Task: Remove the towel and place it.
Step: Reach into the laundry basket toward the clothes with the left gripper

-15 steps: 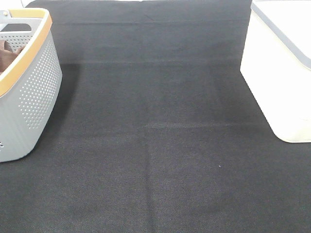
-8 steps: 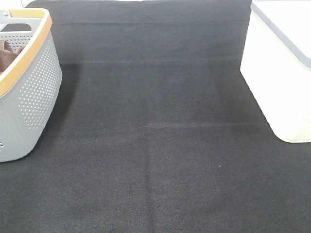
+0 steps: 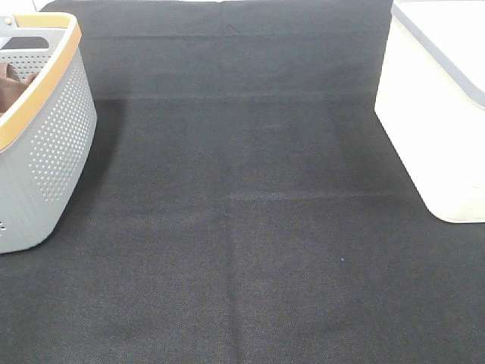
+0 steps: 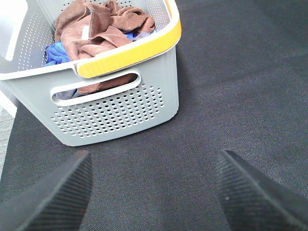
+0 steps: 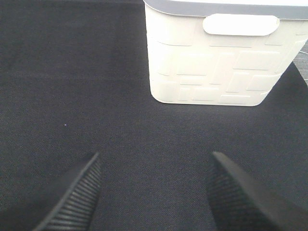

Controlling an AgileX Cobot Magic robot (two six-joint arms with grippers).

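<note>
— Where is the towel [image 4: 98,30]?
— Crumpled in the grey basket [image 4: 120,113] at the black table's [image 3: 250,227] left edge, white tag [image 4: 84,32] unreadable. A white bin [image 5: 211,67] stands at the right edge.
— The grippers?
— Left gripper [image 4: 153,187] and right gripper [image 5: 155,187] gape wide, empty.

Staged laundry tabletop, black mat [image 3: 250,227], grey basket [image 3: 53,152] with towel [image 4: 98,31], white bin [image 3: 432,136]

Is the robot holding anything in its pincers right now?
No, nothing is held. The left pincer and the right pincer are both open and empty; the towel lies in the grey basket.
</note>
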